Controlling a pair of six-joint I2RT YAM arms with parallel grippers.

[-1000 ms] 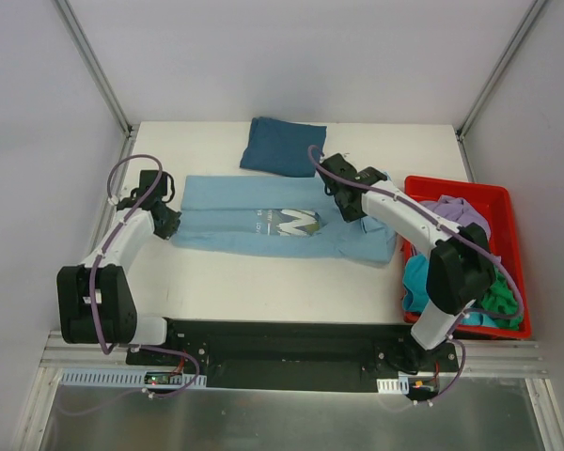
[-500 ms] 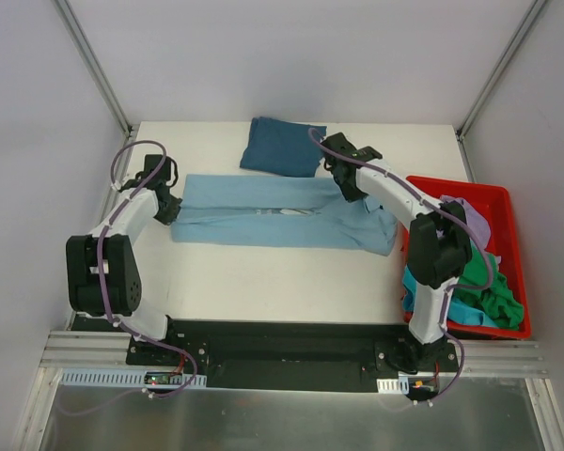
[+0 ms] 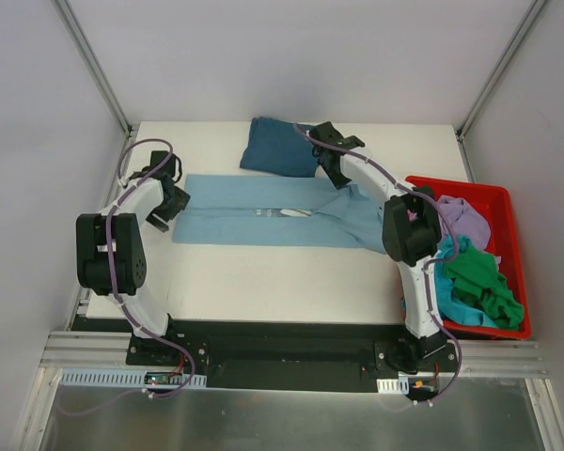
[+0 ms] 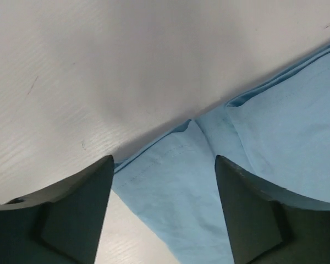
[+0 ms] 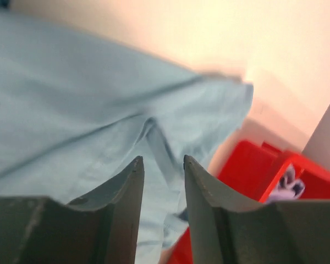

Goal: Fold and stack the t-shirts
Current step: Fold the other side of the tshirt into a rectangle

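Two claws of mine, both parted and empty — left gripper [image 4: 164, 165] wide, right gripper [image 5: 163, 162] narrower — over the long, folded light sky-blue cotton t-shirt [image 3: 244, 221].

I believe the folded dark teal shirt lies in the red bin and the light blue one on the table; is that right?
Not quite: the top external view shows the dark teal shirt on the table, by its far edge, not in the red bin. The light blue shirt is on the table.
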